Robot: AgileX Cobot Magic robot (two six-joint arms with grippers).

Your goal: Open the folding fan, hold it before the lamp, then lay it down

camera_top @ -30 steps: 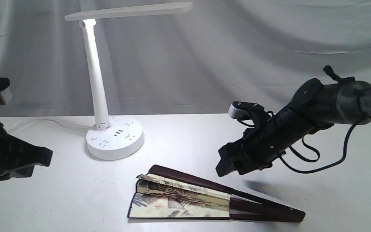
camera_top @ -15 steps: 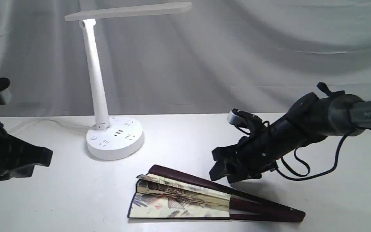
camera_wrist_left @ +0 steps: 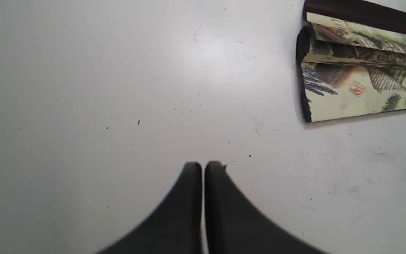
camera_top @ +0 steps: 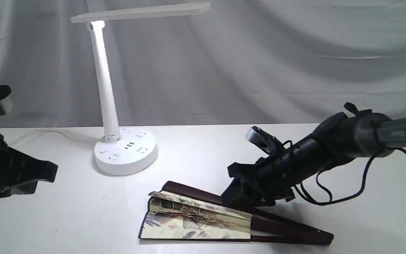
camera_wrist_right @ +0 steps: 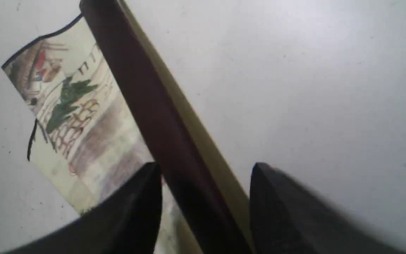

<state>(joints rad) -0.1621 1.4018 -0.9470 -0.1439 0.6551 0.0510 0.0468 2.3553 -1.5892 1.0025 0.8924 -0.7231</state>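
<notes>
The folding fan (camera_top: pixel 196 220) lies partly spread on the white table near the front, its painted paper leaf to the left and its maroon ribs meeting at the right. My right gripper (camera_top: pixel 235 198) has come down on the fan's raised upper guard (camera_wrist_right: pixel 143 106). It stands part open, one finger on each side of the guard with a gap showing on only one side. The white lamp (camera_top: pixel 109 88) stands lit at the back left. Far from the fan, my left gripper (camera_wrist_left: pixel 203 165) hovers shut and empty over bare table at the left edge (camera_top: pixel 44 173). The fan's leaf end (camera_wrist_left: pixel 361 88) shows in the left wrist view.
The lamp's round socketed base (camera_top: pixel 125 151) sits behind and to the left of the fan, and its cord runs off to the left. A grey cloth backdrop (camera_top: pixel 259 63) hangs behind the table. A loop of black cable (camera_top: pixel 333 197) hangs under the right arm.
My right gripper has dropped down and to the left onto the fan's upper guard, and its jaws have narrowed. The left gripper and the fan have not moved.
</notes>
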